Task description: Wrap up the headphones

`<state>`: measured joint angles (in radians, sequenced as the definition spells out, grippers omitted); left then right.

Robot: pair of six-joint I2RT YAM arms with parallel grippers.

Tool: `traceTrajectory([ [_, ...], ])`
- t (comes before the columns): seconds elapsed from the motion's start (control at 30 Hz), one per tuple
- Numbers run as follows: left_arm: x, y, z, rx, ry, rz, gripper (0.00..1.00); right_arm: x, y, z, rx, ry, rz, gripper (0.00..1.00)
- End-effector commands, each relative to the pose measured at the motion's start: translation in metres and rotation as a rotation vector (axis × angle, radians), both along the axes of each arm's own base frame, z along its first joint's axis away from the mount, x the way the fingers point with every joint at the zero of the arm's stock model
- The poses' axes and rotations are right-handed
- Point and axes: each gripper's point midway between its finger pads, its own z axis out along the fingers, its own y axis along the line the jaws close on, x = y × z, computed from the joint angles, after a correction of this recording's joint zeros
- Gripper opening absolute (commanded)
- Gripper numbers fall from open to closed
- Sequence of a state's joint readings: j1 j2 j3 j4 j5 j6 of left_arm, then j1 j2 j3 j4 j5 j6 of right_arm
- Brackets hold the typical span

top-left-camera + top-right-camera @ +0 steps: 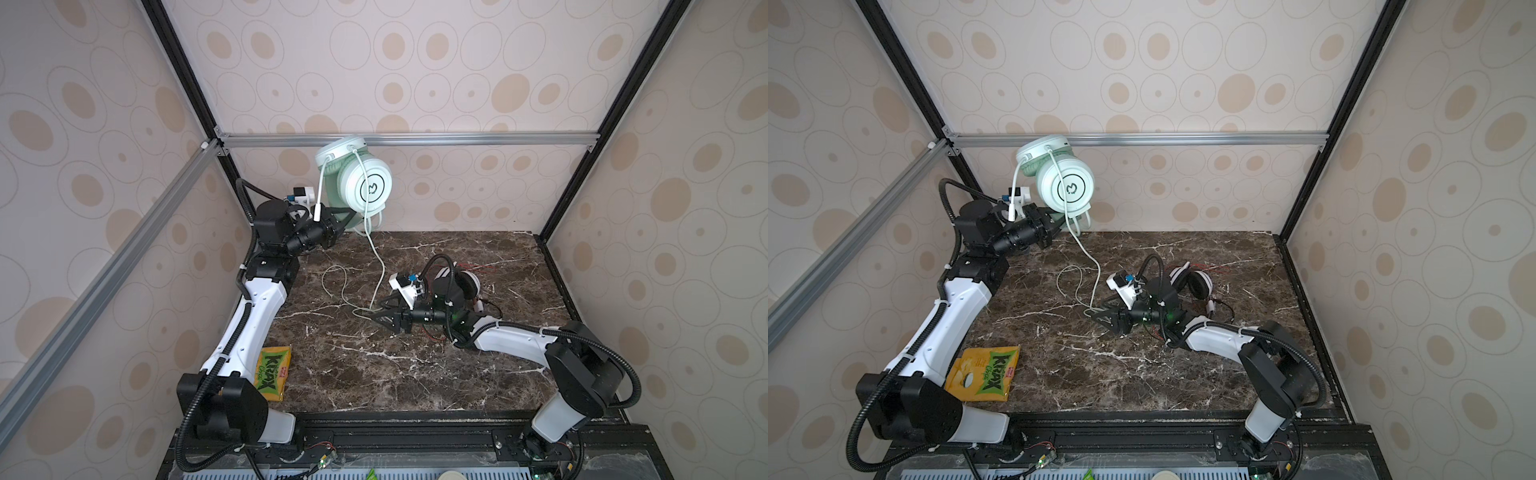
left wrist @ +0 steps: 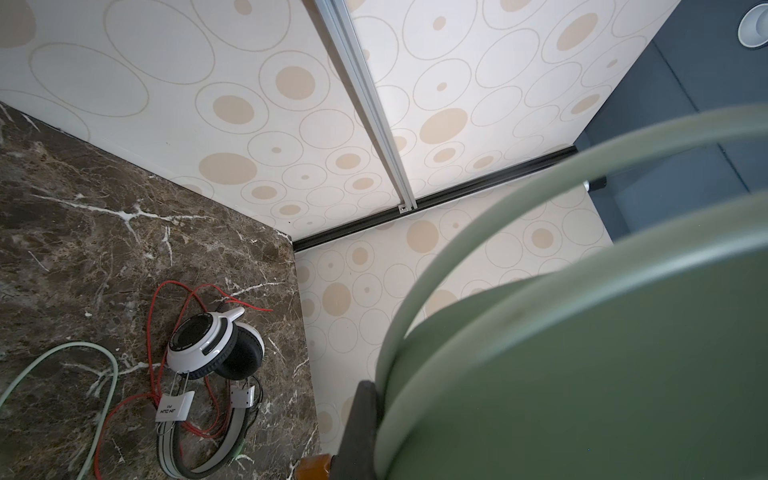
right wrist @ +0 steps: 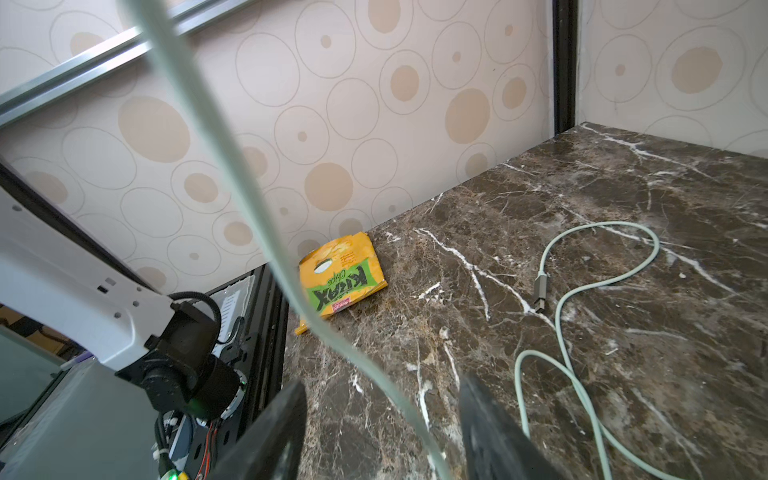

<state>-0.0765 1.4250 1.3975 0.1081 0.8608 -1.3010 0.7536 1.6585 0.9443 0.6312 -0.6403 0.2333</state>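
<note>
So the left gripper [image 1: 348,217] is clamping down on the mint green headphones [image 1: 365,187] and holding them up in the air over the back left part of the marble table [image 1: 415,374]. Their pale green cord [image 1: 379,266] is hanging down from an ear cup to the middle of the table. The rest of it is lying there in loose loops, with the plug end [image 3: 540,291] flat on the stone.

The right gripper [image 3: 382,415] is held well above the table's middle with its jaws spread apart. The cord is running through the gap between them, not pinched as far as I can see.

The white-and-black headphones [image 2: 208,345] are lying on the back right part of the table, with their thin red cord [image 2: 153,332] sprawling around them. A yellow chips bag [image 1: 272,372] is lying at the table's front left edge.
</note>
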Motion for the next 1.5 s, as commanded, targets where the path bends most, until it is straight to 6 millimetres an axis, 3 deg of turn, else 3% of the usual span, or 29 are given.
traceTrajectory([
  [0.0, -0.01, 0.001, 0.046, -0.045, -0.118, -0.03, 0.0, 0.016, 0.01, 0.003, 0.001, -0.037, -0.042, 0.61],
  [0.17, -0.01, 0.0, 0.041, -0.074, -0.109, -0.05, 0.0, 0.028, 0.023, 0.009, 0.039, -0.032, -0.033, 0.53],
  [0.23, -0.008, 0.0, 0.041, -0.075, -0.124, -0.052, 0.0, 0.027, 0.024, 0.009, 0.056, -0.022, -0.027, 0.45],
  [0.33, -0.004, 0.002, 0.039, -0.089, -0.121, -0.058, 0.0, 0.024, 0.022, 0.006, 0.064, -0.007, -0.024, 0.43],
  [0.77, 0.003, 0.009, 0.031, -0.096, -0.094, 0.009, 0.0, 0.001, 0.021, 0.028, 0.148, 0.001, 0.065, 0.53],
  [0.97, 0.003, 0.014, 0.024, -0.098, -0.093, 0.05, 0.0, -0.016, 0.023, 0.03, 0.169, 0.005, 0.135, 0.58],
  [1.07, 0.005, 0.016, 0.027, -0.1, -0.097, 0.062, 0.0, -0.015, 0.026, 0.028, 0.183, 0.023, 0.145, 0.59],
  [1.13, 0.006, 0.017, 0.026, -0.1, -0.093, 0.068, 0.0, -0.013, 0.029, 0.027, 0.194, 0.035, 0.151, 0.58],
  [1.23, 0.007, 0.017, 0.025, -0.096, -0.088, 0.07, 0.0, -0.011, 0.033, 0.027, 0.215, 0.048, 0.16, 0.49],
  [1.4, 0.011, 0.016, 0.027, -0.103, -0.088, 0.06, 0.0, -0.006, 0.039, 0.024, 0.228, 0.06, 0.159, 0.48],
  [1.47, 0.011, 0.015, 0.029, -0.103, -0.09, 0.055, 0.0, -0.005, 0.041, 0.025, 0.23, 0.059, 0.159, 0.43],
])
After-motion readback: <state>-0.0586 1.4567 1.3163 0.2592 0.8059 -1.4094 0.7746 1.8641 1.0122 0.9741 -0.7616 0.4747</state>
